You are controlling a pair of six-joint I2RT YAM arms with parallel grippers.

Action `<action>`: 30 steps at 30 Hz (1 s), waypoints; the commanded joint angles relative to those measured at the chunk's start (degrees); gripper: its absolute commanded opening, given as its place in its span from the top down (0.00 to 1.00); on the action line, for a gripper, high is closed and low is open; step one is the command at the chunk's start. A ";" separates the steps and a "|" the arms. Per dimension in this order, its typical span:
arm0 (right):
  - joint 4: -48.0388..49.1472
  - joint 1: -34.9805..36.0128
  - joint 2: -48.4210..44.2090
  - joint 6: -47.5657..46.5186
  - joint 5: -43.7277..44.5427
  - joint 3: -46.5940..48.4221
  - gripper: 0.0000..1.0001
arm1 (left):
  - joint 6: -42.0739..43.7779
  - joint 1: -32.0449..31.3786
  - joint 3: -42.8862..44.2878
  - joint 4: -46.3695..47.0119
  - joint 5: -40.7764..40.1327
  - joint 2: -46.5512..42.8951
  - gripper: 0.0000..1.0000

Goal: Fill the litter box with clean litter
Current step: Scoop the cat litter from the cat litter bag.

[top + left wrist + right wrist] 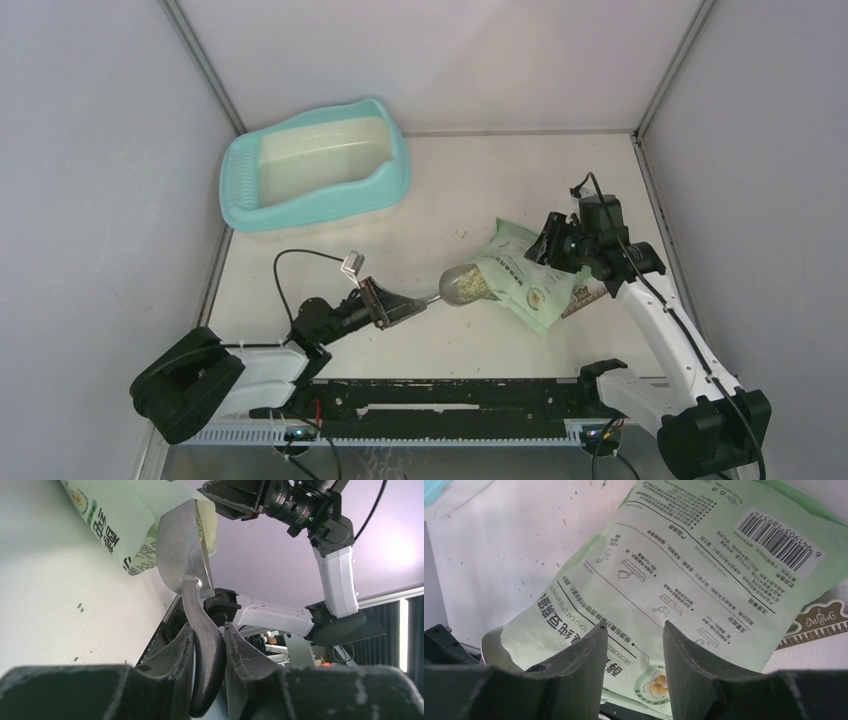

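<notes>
Turquoise plastic is marking out the litter box (pixel 236 190) in the overhead view. It is sitting at the far left corner of the white table (pixel 450 190) with its cream inside showing, well apart from both arms. Nearer the middle, the left gripper (pixel 398 305) is reaching rightward and holding a grey metal scoop (pixel 447 291) by its handle. The bowl is carrying a heap of pale litter (pixel 470 286) and is lying at the mouth of a flat green bag (pixel 530 285). The right gripper (pixel 547 240) is hanging over the bag's far edge.

From the left wrist, two dark fingers (pixel 175 652) are clamping the scoop's handle between them, closed tight on the metal. The bowl is standing edge-on beyond them against the printed bag, with a thin strip of green granules showing along its rim. The right arm (pixel 340 575) is rising behind.

From the right wrist, the jaws are standing parted, and the bag's printed face is showing flat and unpinched through the gap. Whether the fingertips (pixel 591 640) are touching the bag, I cannot tell. The scoop's rim is peeking out at lower left beside the bag's edge, and dark specks (pixel 564 521) are lying scattered on the table.
</notes>
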 commanded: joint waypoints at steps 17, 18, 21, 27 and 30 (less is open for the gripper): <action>-3.01 -3.87 -1.23 -3.06 0.50 6.64 0.47 | -0.97 1.64 21.33 13.57 5.48 18.17 0.85; -3.11 -4.40 -1.25 -3.24 0.34 6.84 0.47 | -0.96 2.33 22.15 13.60 6.09 19.40 0.85; -3.93 -5.54 -1.24 -3.91 0.74 7.98 0.47 | -1.46 4.61 24.84 13.68 8.34 22.78 0.85; -4.79 -7.02 -1.07 -4.54 0.00 9.65 0.47 | -2.91 10.55 29.60 13.78 13.24 26.39 0.85; -5.12 -7.05 -0.91 -4.56 0.03 9.60 0.47 | -3.71 12.78 30.58 13.68 15.39 26.96 0.85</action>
